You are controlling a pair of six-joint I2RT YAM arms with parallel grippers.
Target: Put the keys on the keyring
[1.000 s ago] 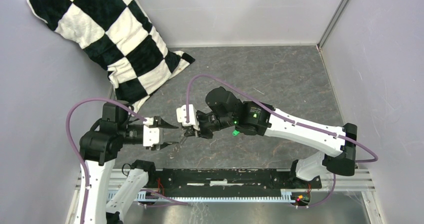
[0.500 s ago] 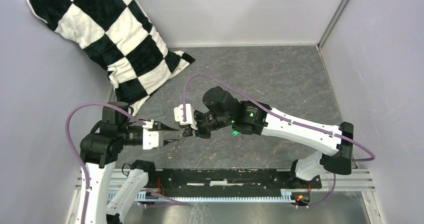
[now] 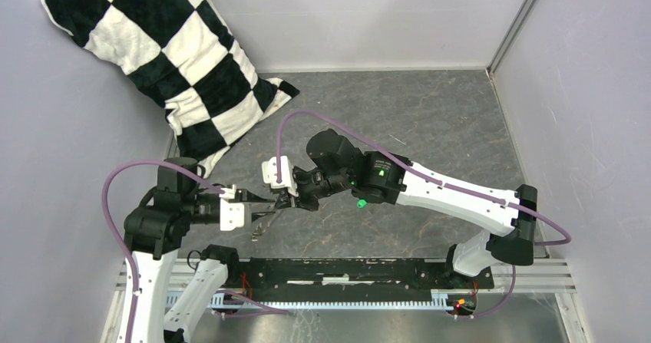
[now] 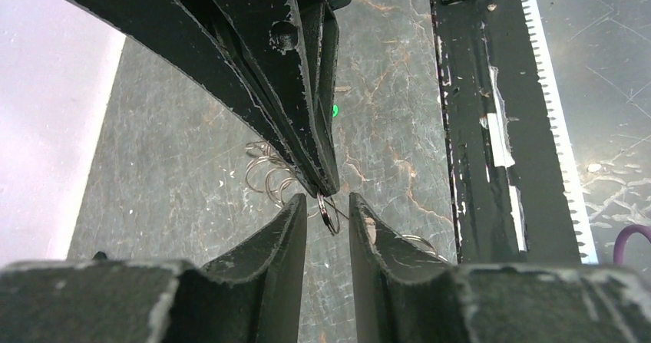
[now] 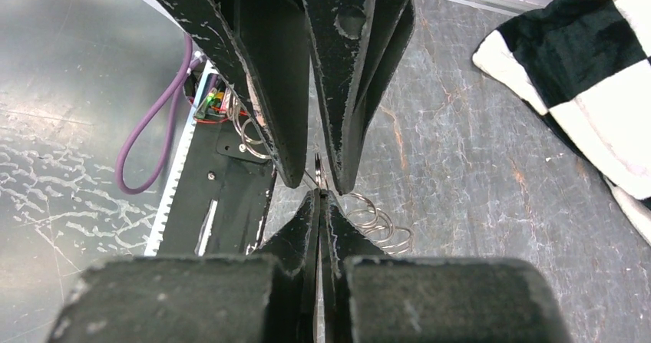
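My right gripper (image 3: 282, 202) is shut on the keyring (image 3: 259, 226), a thin silvery loop that hangs below it over the table. In the right wrist view the right gripper (image 5: 318, 195) pinches the wire edge-on, and small rings (image 5: 378, 222) dangle just behind. My left gripper (image 4: 328, 201) faces it tip to tip and stands narrowly open. Its fingers (image 4: 295, 220) straddle one small ring (image 4: 328, 214) with a gap on both sides. The key's green tag (image 3: 360, 202) lies on the table beside the right forearm, and only a green speck (image 4: 335, 111) of it shows in the left wrist view.
A black-and-white checkered pillow (image 3: 165, 59) leans in the back left corner. A black rail (image 3: 345, 270) with a toothed strip runs along the near edge. Pale walls (image 3: 583, 113) close the marbled grey table (image 3: 430, 120) on three sides.
The left gripper's jaws have narrowed around the small ring. The right arm and the hanging keyring have shifted slightly left.
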